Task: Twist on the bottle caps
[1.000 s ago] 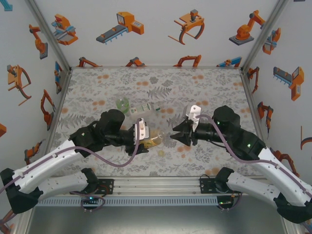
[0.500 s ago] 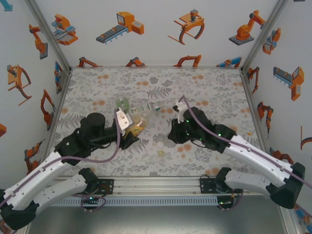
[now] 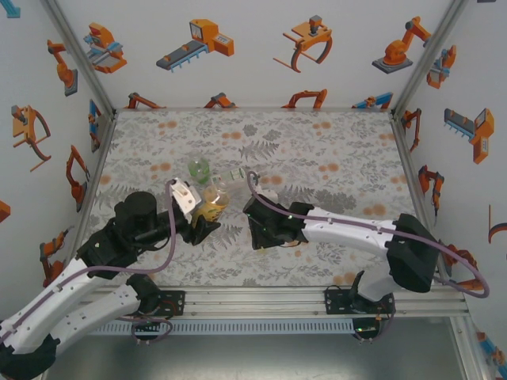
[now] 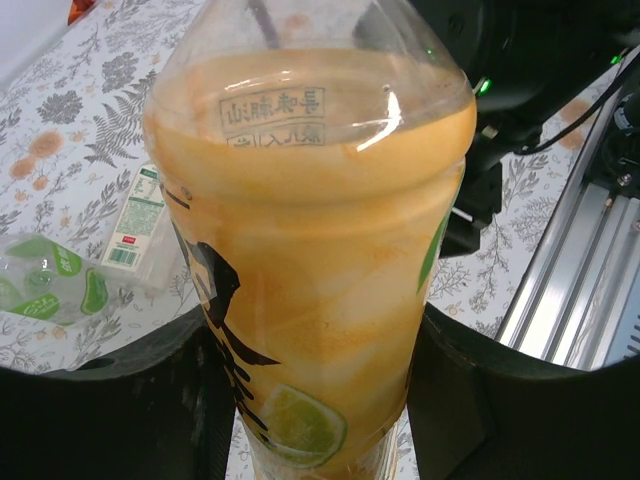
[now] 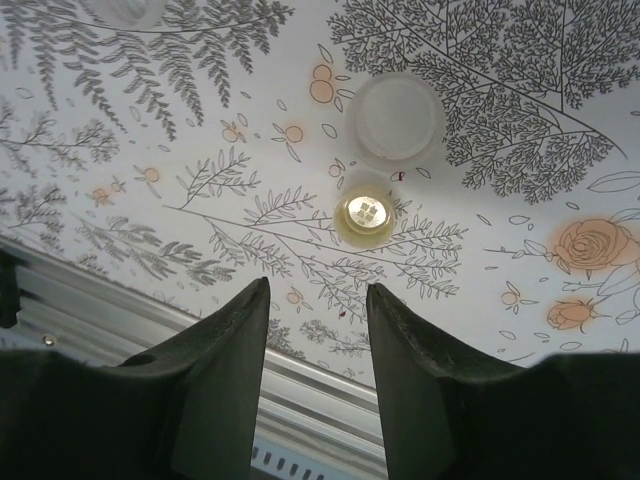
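Left jaws pinch the amber bottle [image 4: 310,270] near the worktop [image 3: 341,150] centre; right jaws hang spread over two caps [image 5: 397,115] by its near edge. Light, stiff and likely slippery, each wants gripping across its rim.

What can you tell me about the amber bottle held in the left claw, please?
The amber bottle looks like thin clear plastic: a bare glossy shoulder with faint characters, and a body wrapped in an orange-yellow label bearing black print and a lime slice. The left claw grips its lower body, its dark fingers pressed to both sides. In the top view it is left of the table's centre. Its neck is cut off or too small to read, so no cap can be judged.
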